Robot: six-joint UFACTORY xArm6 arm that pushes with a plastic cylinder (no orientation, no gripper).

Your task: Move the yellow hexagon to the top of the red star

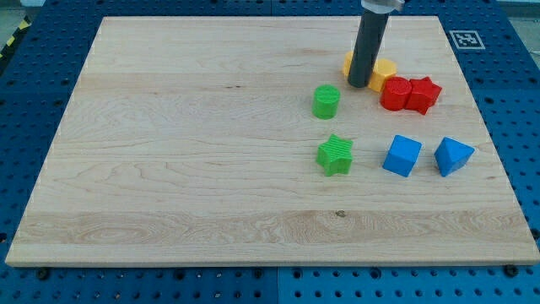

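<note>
The yellow hexagon (384, 73) lies at the view's upper right, touching the upper left of a red cylinder (395, 94). The red star (423, 94) sits just right of that cylinder, touching it. My tip (358, 84) rests on the board just left of the yellow hexagon, close to it or touching. A second yellow-orange block (348, 61) shows partly behind the rod, its shape hidden.
A green cylinder (326, 101) stands left of and below the tip. A green star (336, 155) lies below it. A blue cube (402, 155) and a blue wedge-like block (453, 156) sit at the right. The wooden board (169, 152) is edged by a blue pegboard.
</note>
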